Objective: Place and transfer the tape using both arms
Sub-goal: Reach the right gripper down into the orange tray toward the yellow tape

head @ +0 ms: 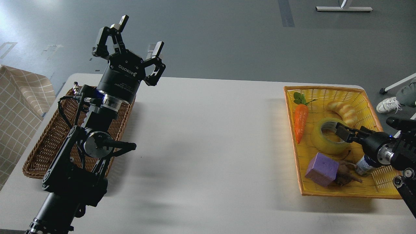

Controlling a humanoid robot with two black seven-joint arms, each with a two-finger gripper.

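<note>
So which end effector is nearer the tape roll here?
Right. The right end effector is at the tape in the yellow basket; the left end effector is raised, open, across the table above the brown basket.

The one clear word is "ROBOTIQ", in white capitals on the black body of the left pincer point(138, 34), just below the root of its two spread fingers; it reads upside down from here. Beneath it, on the round collar, runs a smaller white line too fine to read.
</note>
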